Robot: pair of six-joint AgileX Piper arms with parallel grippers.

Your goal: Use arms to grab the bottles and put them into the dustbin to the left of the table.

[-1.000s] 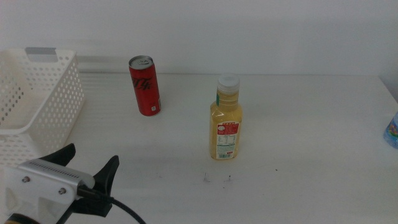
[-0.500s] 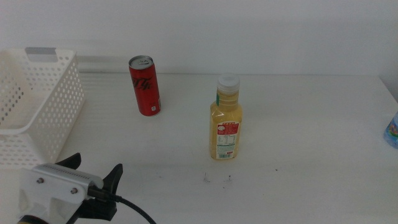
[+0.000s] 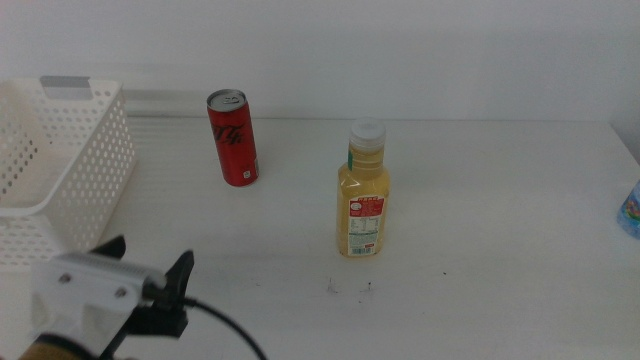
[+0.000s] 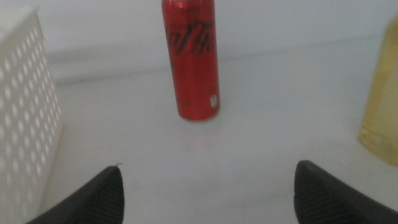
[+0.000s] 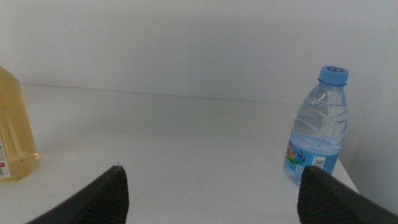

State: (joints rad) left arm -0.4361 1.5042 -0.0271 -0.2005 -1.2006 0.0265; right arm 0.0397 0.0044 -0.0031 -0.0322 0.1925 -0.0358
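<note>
red can (image 3: 233, 138) upright on the table (image 3: 480, 210), left pincer (image 3: 145, 270) wide open, near the dustbin (image 3: 60, 170)

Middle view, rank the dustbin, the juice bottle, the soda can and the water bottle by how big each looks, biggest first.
1. Dustbin, largest by far, though cropped at the picture's edge.
2. Yellow juice bottle.
3. Red soda can, standing farther back, so it may look smaller than it is.
4. Water bottle: only a sliver shows at the edge, so its rank is unsure.
</note>
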